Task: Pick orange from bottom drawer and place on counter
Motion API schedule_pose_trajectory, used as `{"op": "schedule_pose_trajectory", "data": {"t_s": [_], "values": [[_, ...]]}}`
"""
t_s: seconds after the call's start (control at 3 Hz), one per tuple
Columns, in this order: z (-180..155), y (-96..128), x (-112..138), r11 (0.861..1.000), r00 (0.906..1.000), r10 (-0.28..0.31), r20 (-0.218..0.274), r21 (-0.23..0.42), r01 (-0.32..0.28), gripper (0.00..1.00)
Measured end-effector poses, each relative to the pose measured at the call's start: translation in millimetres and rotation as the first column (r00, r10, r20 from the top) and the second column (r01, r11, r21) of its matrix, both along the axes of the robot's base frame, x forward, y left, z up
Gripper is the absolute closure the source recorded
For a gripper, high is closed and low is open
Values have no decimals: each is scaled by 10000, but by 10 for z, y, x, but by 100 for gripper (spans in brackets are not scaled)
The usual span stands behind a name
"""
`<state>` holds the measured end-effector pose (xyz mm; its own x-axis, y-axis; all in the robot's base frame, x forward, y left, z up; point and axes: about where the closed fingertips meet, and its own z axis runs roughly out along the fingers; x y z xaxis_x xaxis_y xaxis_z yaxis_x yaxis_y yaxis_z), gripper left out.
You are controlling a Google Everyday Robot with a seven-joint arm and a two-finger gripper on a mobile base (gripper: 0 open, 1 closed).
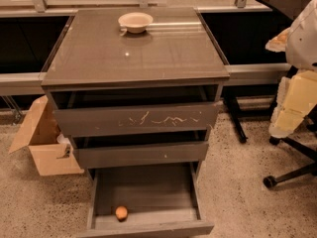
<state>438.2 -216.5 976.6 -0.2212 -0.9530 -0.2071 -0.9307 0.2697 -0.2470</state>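
The orange [121, 212] lies in the bottom drawer [148, 228], which is pulled wide open, near its front left corner. The counter [163, 53] is the glossy grey-brown top of the cabinet, and a cream bowl [135, 22] stands at its back. My gripper [291, 105], cream-coloured under the white arm [304, 36], hangs at the right edge of the view. It is well to the right of the cabinet, higher than the counter top, and far from the orange. It holds nothing that I can see.
The top drawer [136, 119], with pale scratch marks, and the middle drawer [141, 154] are both slightly open. An open cardboard box [42, 143] sits on the floor at the left. Black chair legs with a castor [285, 175] stand at the right.
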Motion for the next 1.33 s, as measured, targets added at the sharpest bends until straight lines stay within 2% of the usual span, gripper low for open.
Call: {"op": "schedule_pose_trajectory", "data": {"t_s": [0.33, 0.67, 1.0, 1.33], "values": [[0, 0, 0, 10000, 10000, 0, 0, 0, 0, 0], [-160, 80, 48, 9979, 9992, 381, 111, 511, -386, 0], [-645, 351, 156, 9681, 9892, 1451, 219, 2033, -1465, 0], [-961, 561, 211, 9328, 9785, 2059, 146, 2992, -2007, 0]]}}
